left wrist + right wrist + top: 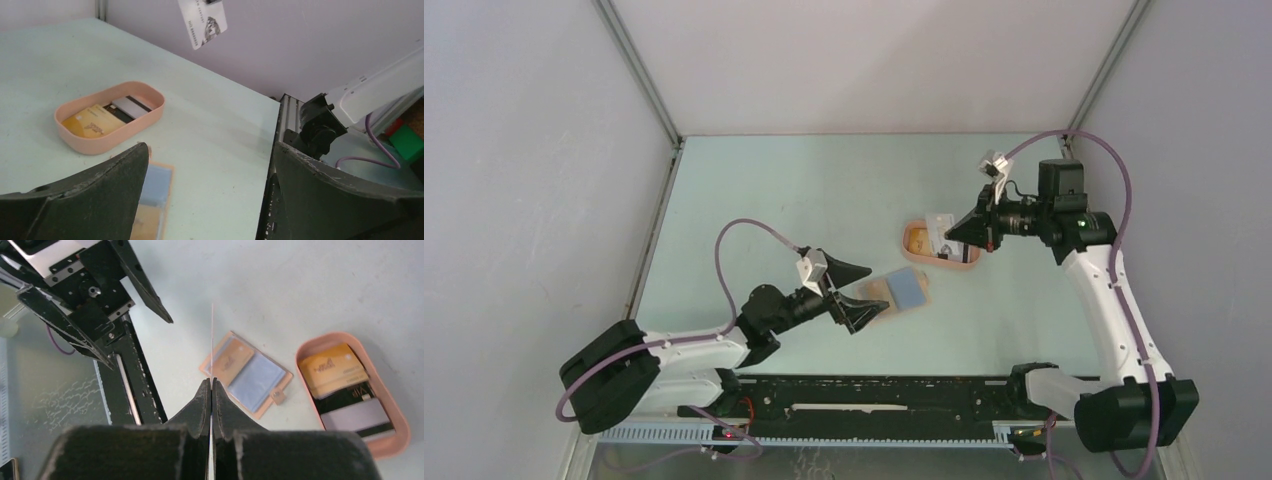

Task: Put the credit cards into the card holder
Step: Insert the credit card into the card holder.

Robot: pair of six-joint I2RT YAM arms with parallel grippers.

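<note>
- Left fingers [872,292], nearest, stand spread wide just beside the open card holder [904,291]. The right fingers [951,233] pinch a white card [940,236] by the tray [916,256].
- Left wrist: the holder lies under the left fingertip, unheld.
- Right wrist: the clamped fingers hold the card edge-on, with the holder ahead. Unpinned, it may skid when the card pushes in.

I'm seeing top cam looking steeply down from behind the rig, whole table [774,190] in frame. Left wrist is skimming low toward the peach tray [125,132], mid left. Right wrist is looking down at a slant, closer. All are sharing tray and card holder [250,375].
</note>
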